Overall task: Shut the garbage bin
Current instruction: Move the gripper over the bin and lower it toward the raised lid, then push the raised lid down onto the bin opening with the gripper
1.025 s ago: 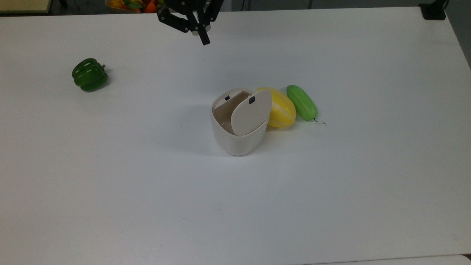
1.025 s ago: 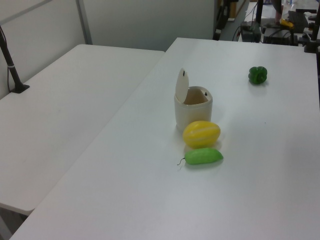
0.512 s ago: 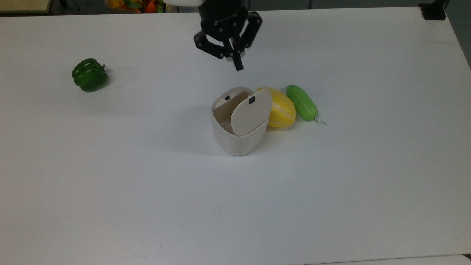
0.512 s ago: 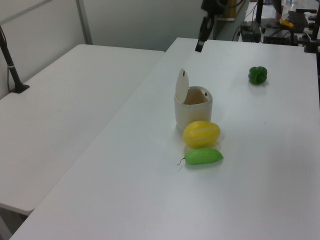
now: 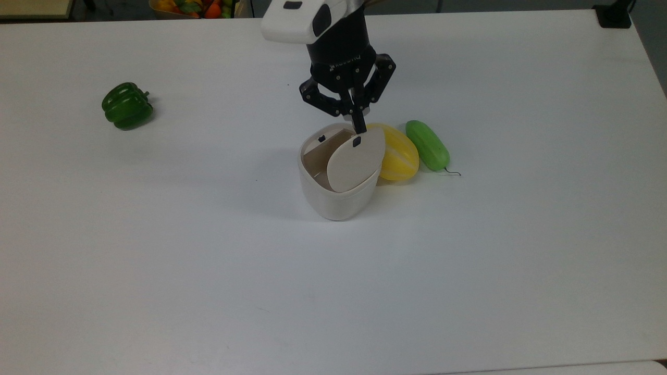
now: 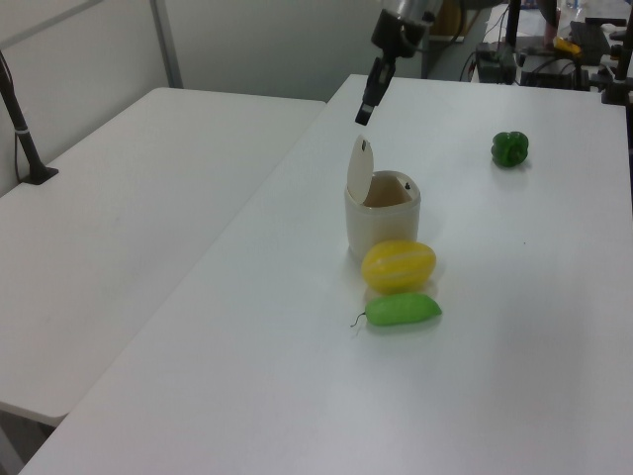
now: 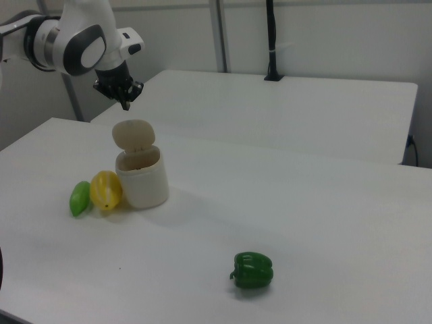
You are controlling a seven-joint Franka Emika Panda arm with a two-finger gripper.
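The garbage bin is a cream-white tub near the table's middle, and its beige lid stands upright, open, with a small black mark near its top. The bin and raised lid show in the left view, and the bin and lid again in the right view. My gripper hangs just above the lid's top edge with its black fingers pressed together, shut on nothing. In the left view the gripper is a short gap above the lid, not touching. The right view has the gripper above and behind the lid.
A yellow melon touches the bin on the top view's right, with a green cucumber beside it. A green pepper lies far off on the top view's left. A basket of fruit sits beyond the table's far edge.
My gripper has come from the top view's top edge down and rightward to just above the lid. The bin, lid and vegetables have not moved.
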